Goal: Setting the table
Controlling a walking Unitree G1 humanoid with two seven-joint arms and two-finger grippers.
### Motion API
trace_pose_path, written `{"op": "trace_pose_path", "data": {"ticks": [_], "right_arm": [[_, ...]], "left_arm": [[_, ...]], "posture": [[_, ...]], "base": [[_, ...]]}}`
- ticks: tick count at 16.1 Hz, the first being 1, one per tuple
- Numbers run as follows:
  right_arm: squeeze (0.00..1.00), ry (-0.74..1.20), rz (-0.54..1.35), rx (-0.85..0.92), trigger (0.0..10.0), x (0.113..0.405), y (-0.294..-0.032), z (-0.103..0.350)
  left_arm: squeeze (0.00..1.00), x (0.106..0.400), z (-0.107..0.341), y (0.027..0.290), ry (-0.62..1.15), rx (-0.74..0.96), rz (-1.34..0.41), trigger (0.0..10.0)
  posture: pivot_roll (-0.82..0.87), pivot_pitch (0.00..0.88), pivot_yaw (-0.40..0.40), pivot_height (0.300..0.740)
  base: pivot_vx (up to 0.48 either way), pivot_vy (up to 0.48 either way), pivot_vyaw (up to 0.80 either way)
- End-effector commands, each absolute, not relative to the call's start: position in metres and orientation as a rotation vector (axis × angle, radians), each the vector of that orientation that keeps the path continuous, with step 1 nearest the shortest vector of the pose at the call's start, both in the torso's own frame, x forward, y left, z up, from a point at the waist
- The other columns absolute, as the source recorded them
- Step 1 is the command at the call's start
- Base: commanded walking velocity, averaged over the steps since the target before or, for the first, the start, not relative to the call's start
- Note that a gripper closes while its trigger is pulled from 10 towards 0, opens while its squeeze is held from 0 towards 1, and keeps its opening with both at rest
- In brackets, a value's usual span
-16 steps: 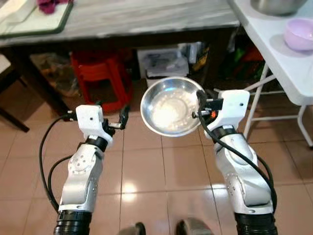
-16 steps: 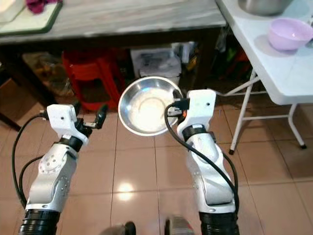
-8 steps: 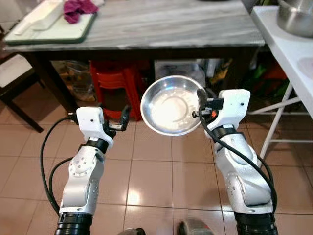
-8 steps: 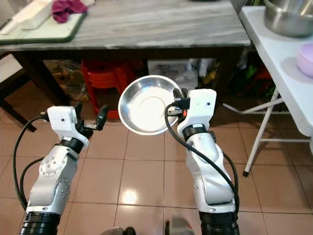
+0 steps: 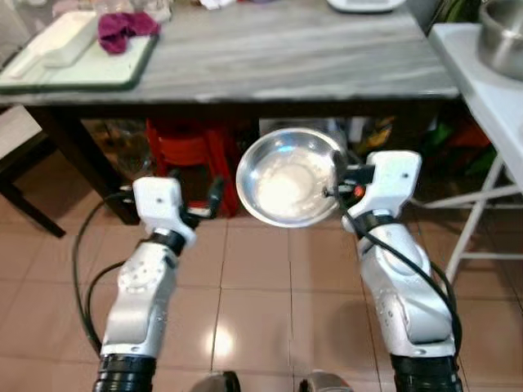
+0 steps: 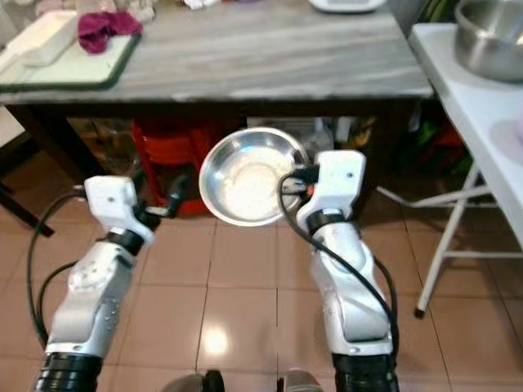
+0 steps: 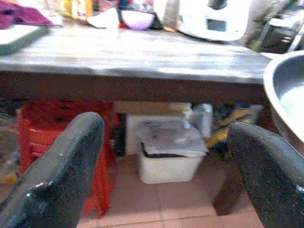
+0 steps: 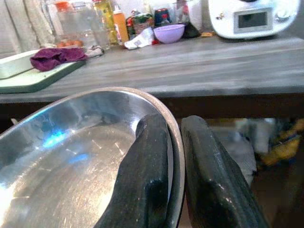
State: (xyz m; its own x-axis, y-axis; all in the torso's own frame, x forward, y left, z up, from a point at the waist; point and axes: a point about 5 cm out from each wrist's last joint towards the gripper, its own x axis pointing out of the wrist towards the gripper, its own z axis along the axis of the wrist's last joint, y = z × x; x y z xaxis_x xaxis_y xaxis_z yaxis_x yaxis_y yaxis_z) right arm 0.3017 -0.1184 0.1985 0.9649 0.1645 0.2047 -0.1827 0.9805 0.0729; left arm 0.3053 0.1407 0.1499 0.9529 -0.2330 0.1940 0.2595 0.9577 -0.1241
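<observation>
My right gripper [image 5: 337,174] is shut on the rim of a shiny steel bowl [image 5: 288,176], held out in front of me above the tiled floor. In the right wrist view the two black fingers [image 8: 147,180] pinch the bowl's edge [image 8: 175,137], one inside and one outside. My left gripper [image 5: 214,196] stands open at the same height to the left, with nothing between its fingers [image 7: 57,175]. A grey wooden table [image 5: 286,49] lies just ahead, its front edge right beyond the bowl.
A green tray [image 5: 73,61] with a purple cloth [image 5: 122,24] sits at the table's left end. Red stools [image 5: 184,147] and a white bin [image 7: 168,152] stand under the table. A white folding table [image 5: 490,90] with a steel pot [image 6: 490,37] is on the right.
The camera has come closer to the grey table and turned left, so more of the tabletop shows and the white table slid right. Both arms hold the same pose.
</observation>
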Motion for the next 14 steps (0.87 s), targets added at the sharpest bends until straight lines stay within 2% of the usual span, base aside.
{"op": "trace_pose_path", "data": {"ticks": [1,14], "right_arm": [[0.00,-0.208,0.151,0.095,10.0,0.3014,-0.1250,0.2000],[0.00,-0.203,0.151,0.105,10.0,0.3019,-0.1230,0.1991]], "left_arm": [[0.00,0.3042,0.1498,0.1350,-0.175,-0.154,-0.271,10.0],[0.00,0.3035,0.1492,0.1324,-0.168,-0.159,-0.281,10.0]], "posture": [[-0.16,0.197,0.052,0.740],[-0.17,0.199,0.052,0.740]], "base": [[0.394,0.000,0.00],[0.393,0.000,-0.03]]}}
